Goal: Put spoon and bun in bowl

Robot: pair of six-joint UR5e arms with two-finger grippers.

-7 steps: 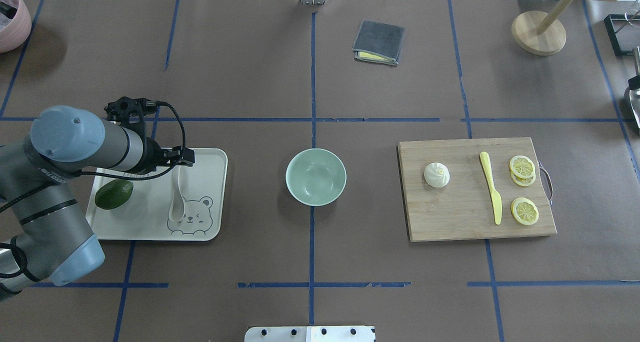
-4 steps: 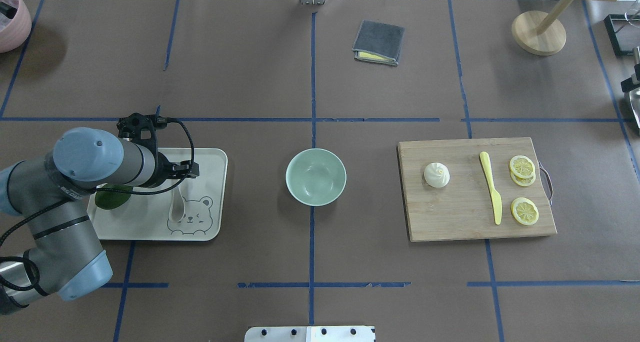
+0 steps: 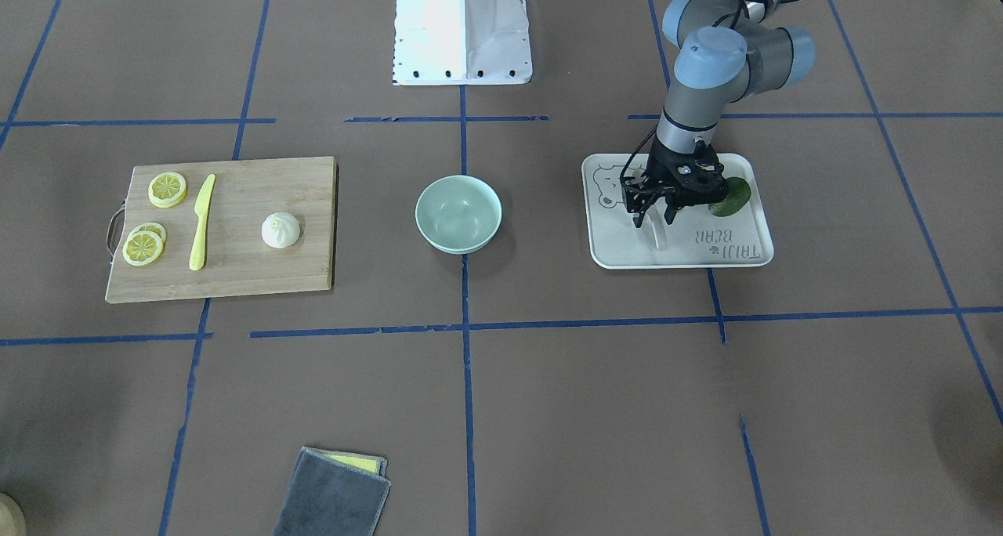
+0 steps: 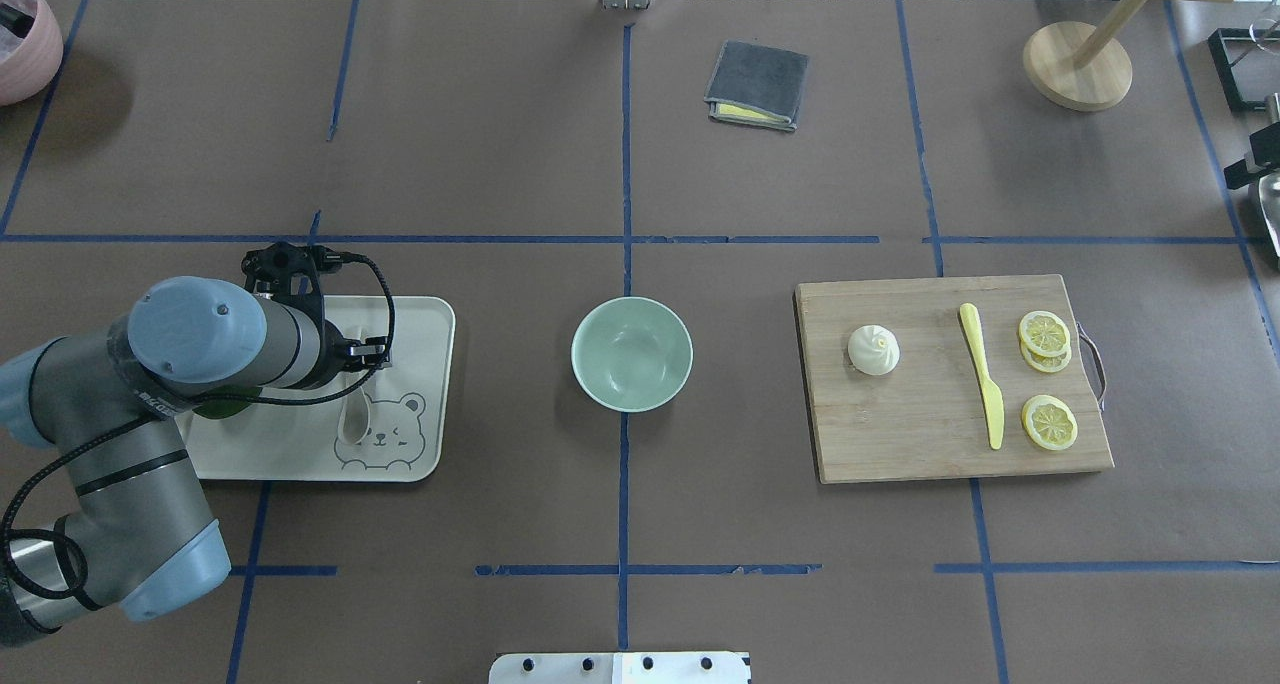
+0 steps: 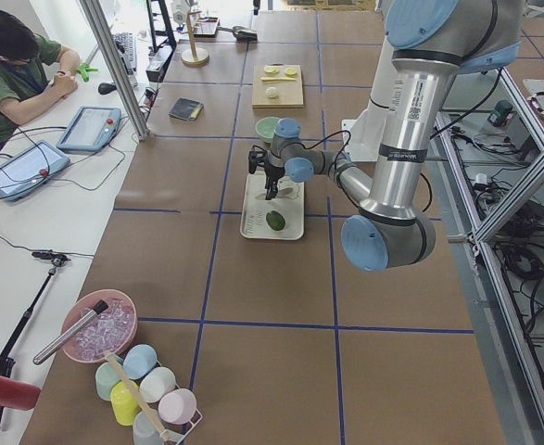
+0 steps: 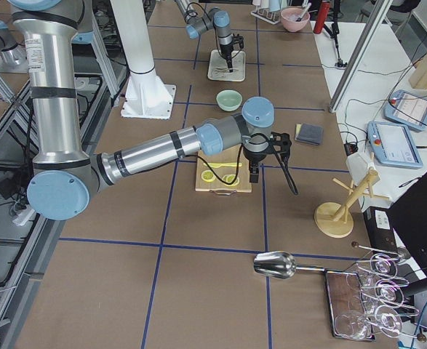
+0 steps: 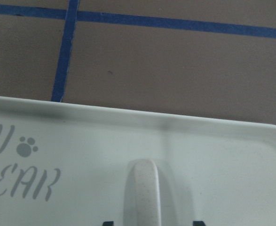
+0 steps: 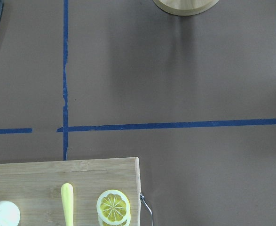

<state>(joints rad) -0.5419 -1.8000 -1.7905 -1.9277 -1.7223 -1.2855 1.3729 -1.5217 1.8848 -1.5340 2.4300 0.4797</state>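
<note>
Fingers point(image 3: 637, 216) of the left gripper point(image 3: 654, 224) have lowered astride the spoon point(image 7: 142, 197).

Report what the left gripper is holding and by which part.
Nothing yet. The left gripper is open, its fingers straddling the handle of the off-white soup spoon on the white bear-print tray.

**Table stock, by count**

- Spoon point(image 4: 353, 419): 1, off-white.
- Bun point(image 4: 873, 350): 1, white.
- Bowl point(image 4: 577, 349): 1, mint green.
- Tray point(image 4: 420, 314): 1, white, bear print.
- Avocado point(image 3: 734, 193): 1, dark green.
- Board point(image 4: 900, 434): 1, wooden.
- Knife point(image 4: 985, 379): 1, yellow.
- Lemon slices point(image 4: 1049, 422): 3, two overlapping and one apart.
- Cloth point(image 4: 757, 82): 1, grey, folded.
- Stand point(image 4: 1077, 66): 1, wooden.
- Pink bowl point(image 4: 15, 54): 1.
- Scoop point(image 6: 275, 265): 1, metal.
- Robot arms: 2, namely left arm point(image 4: 150, 394) and right arm point(image 6: 155, 153).
- Small cups in the exterior left view: several, number unclear.
</note>
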